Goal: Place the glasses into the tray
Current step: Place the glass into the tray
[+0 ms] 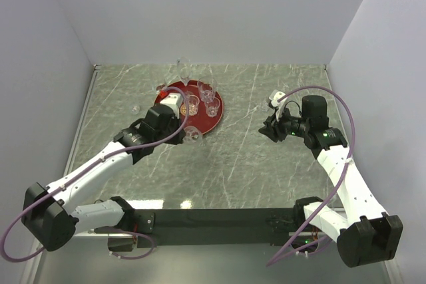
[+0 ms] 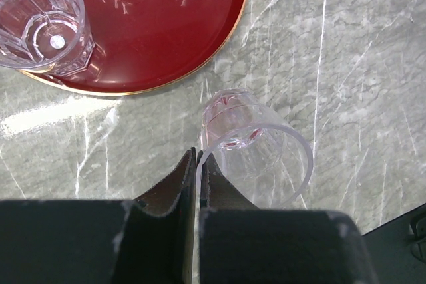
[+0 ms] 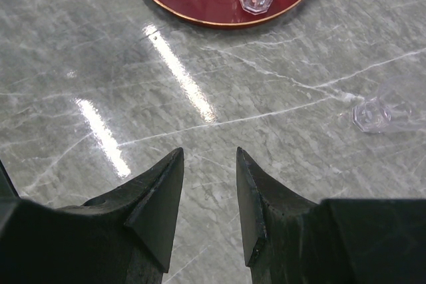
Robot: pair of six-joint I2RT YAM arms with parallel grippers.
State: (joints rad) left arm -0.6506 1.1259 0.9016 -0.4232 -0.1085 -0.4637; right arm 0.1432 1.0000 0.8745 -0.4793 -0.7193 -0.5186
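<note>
A grey-green marble table (image 1: pixel 266 164) veined in white fills the floor of a box of plain white walls (image 1: pixel 200 11), and lamp glare streaks its polish. A black base bar (image 1: pixel 213 219) runs along the lower edge of the top view. Left of centre lies the tray (image 1: pixel 215 116), with several glasses (image 1: pixel 208 94) upright on it. Just off its lower rim, the left gripper (image 2: pixel 197 164) pinches the rim of a tumbler (image 2: pixel 256 151), one finger apparently inside the mouth. At right, the right gripper (image 3: pixel 210 164) hangs above bare marble with its fingers apart. A lone glass (image 3: pixel 383 111) sits on the marble at the right edge of the right wrist view.
</note>
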